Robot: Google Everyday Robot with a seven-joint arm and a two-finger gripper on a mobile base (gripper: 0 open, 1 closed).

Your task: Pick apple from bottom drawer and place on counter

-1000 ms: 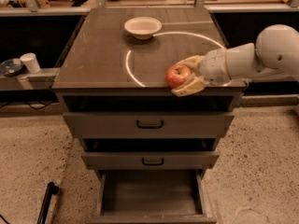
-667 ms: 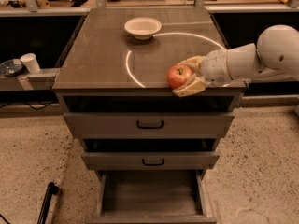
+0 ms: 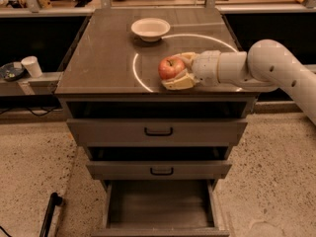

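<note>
The red apple [image 3: 171,67] with yellowish patches is held between the pale fingers [image 3: 179,82] of my gripper [image 3: 171,72], which is shut on it. The gripper reaches in from the right on a white arm [image 3: 266,65]. The apple is over the counter [image 3: 98,63], near its front edge and just inside the white ring [image 3: 136,70]. I cannot tell whether it touches the surface. The bottom drawer [image 3: 159,204] is pulled open below, and its grey floor is bare.
A white bowl [image 3: 150,28] sits at the back of the counter. The two upper drawers [image 3: 158,131] with black handles stand slightly out. A paper cup [image 3: 33,65] and a dark dish [image 3: 10,72] are on a ledge at the left. A black pole [image 3: 49,214] lies on the floor.
My gripper has carried the apple to the left and farther in over the counter, away from the front right edge. The bowl and drawers have not moved.
</note>
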